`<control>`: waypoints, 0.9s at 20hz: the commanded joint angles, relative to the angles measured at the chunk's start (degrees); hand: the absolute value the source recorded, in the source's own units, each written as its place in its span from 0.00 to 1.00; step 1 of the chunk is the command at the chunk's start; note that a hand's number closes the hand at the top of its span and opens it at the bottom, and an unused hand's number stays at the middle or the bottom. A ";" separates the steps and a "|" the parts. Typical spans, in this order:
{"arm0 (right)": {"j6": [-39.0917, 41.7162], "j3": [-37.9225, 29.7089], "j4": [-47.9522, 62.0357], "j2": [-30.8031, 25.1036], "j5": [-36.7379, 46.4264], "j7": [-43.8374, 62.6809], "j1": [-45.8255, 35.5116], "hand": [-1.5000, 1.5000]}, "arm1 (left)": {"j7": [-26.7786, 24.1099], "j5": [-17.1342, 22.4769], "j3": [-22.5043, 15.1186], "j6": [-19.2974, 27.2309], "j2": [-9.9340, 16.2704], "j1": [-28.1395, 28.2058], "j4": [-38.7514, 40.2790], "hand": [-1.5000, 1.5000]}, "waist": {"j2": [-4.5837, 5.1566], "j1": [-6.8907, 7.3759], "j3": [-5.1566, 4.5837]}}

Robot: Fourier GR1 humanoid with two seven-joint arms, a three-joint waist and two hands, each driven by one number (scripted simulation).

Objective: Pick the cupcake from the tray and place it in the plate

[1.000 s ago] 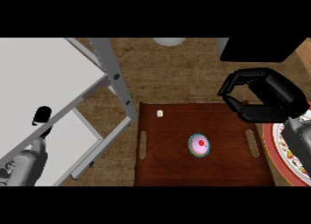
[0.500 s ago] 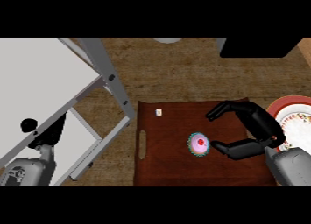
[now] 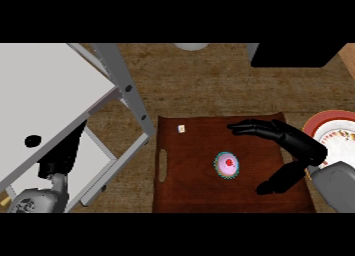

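Observation:
The cupcake (image 3: 226,165), pink-topped with a red dot and a teal wrapper, sits near the middle of the dark brown tray (image 3: 187,197). My right hand (image 3: 291,145) hangs over the tray's right half, open, fingers stretched left above the cupcake and thumb pointing down-left below it; the cupcake lies in the gap, untouched. The plate (image 3: 335,131), red-rimmed with a patterned white centre, lies at the right edge, partly hidden by my right forearm. My left hand (image 3: 60,160) shows at the lower left, under the grey frame, fingers up.
A grey-white panel (image 3: 40,95) with a slanted metal frame (image 3: 128,95) fills the left side. A small pale crumb (image 3: 181,129) lies at the tray's top left corner. A black box (image 3: 294,54) and a white round object (image 3: 191,46) sit at the far edge.
My right hand has moved down and left over the tray, spreading its fingers and thumb around the cupcake. The left hand has shifted slightly at the lower left.

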 commanded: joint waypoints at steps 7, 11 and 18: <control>4.07 5.88 -3.08 -4.11 13.89 11.91 -10.40 0.00 | -0.02 -1.15 -0.30 0.99 -1.67 4.22 4.06 0.50 | 0.43 -0.39 -1.12; 7.56 10.64 -2.46 -3.82 18.54 15.97 -10.39 0.00 | -0.03 -1.75 -1.05 -0.01 -0.85 6.74 2.21 0.50 | 0.43 -0.14 -1.06; 11.18 11.33 -2.89 -0.91 21.69 21.02 -11.62 0.00 | -2.34 -1.86 -0.11 -0.32 -1.94 6.79 4.64 0.50 | 0.47 -0.70 -1.03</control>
